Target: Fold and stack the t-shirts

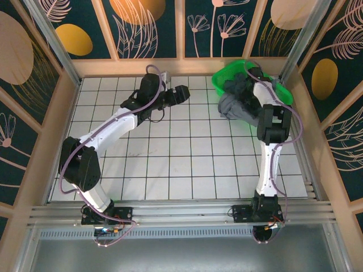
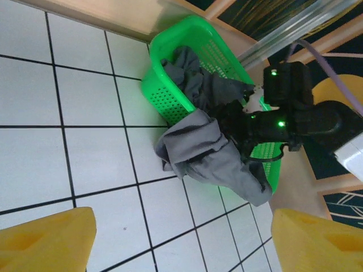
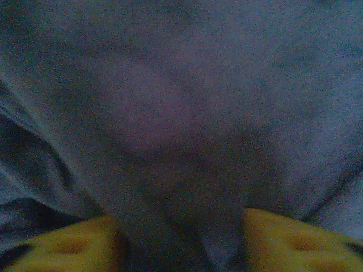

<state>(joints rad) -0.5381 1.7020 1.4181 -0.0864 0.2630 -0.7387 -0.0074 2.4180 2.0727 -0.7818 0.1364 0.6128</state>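
Shirts [image 2: 207,153] heaped in basket [image 2: 170,99], one spilling over its rim onto counter [image 2: 34,164]. Right claw [image 3: 178,241] sunk in heap, narrowed, cloth between fingers; grip unclear. Left claw [image 2: 181,243] wide, apart from basket.

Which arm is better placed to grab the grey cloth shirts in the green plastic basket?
Likely right: right gripper has the grey shirts between its fingers; left gripper hangs open over white tiles, apart.
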